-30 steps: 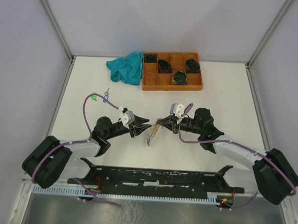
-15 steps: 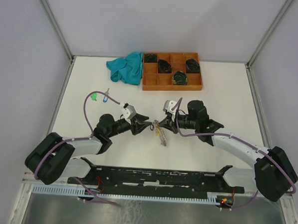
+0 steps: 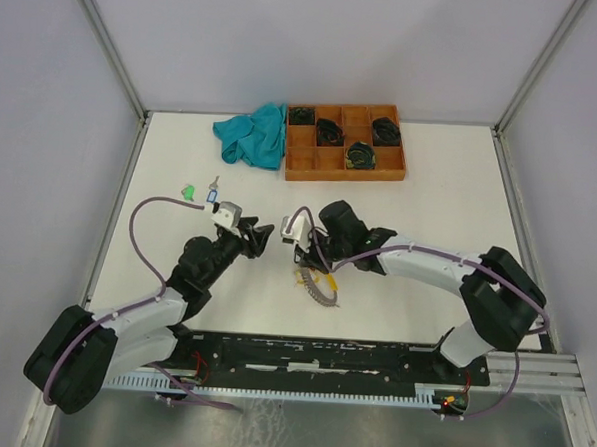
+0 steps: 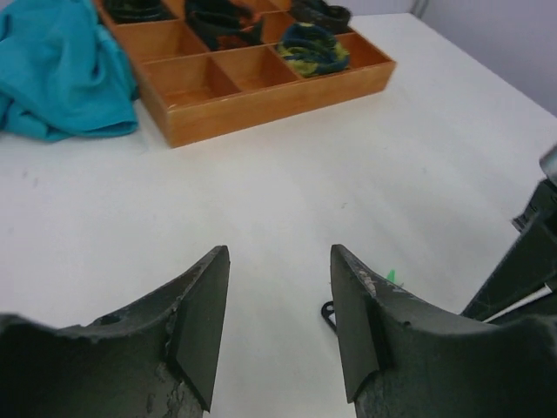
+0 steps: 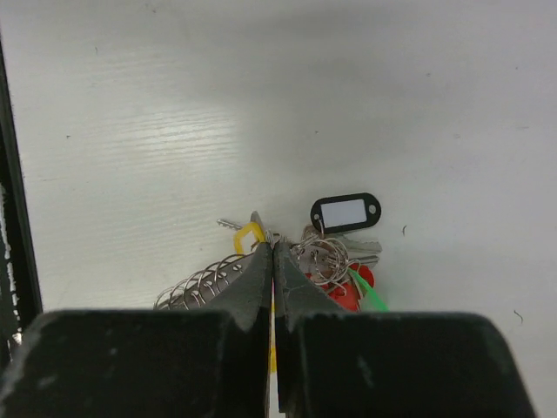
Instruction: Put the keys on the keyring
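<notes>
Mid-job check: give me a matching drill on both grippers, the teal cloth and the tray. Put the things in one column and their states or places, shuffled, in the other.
Things
1. left gripper
2. right gripper
3. teal cloth
4. tray

States or places
A. shut on the keyring
B. holds dark coiled bundles in its compartments
C. open, nothing between the fingers
D. bunched at the tray's left end

Pairs: 1-C, 2-A, 3-D, 4-B
</notes>
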{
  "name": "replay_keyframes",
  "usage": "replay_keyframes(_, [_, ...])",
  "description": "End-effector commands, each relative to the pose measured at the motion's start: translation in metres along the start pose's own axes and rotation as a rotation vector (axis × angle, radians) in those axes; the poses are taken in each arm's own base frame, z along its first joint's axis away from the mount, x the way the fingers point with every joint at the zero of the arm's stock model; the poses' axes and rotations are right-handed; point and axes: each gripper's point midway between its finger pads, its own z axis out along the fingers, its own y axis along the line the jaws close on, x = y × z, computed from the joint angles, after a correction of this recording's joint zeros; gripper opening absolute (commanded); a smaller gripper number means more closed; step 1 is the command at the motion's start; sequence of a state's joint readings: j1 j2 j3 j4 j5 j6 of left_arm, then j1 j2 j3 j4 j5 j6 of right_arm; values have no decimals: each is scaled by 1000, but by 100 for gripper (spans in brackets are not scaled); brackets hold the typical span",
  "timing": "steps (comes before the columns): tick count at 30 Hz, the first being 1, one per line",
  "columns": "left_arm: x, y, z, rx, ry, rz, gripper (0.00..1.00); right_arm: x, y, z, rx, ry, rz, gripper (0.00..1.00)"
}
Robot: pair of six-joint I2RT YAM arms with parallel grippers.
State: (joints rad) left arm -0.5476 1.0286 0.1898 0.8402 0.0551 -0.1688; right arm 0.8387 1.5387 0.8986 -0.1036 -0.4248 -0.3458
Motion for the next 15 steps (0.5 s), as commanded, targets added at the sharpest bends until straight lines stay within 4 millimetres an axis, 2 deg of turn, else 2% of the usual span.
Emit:
replay_keyframes(1, [-1, 41, -12, -232, -32, -103, 60, -9, -16, 18, 60, 46, -44, 3])
replay_keyframes(4, [3, 48, -19, -268, -21, -124, 65, -5, -19, 31, 60, 78, -35, 4])
replay_keyframes(9, [18, 38, -21, -217, 34, -157, 68, 2, -26, 44, 82, 109, -17, 10])
replay_keyframes(13, [35, 22, -20, -136, 107, -215, 65, 0, -27, 40, 97, 98, -9, 20])
replay_keyframes(15, [42, 14, -21, -108, 142, -255, 64, -8, -22, 33, 72, 55, -14, 25])
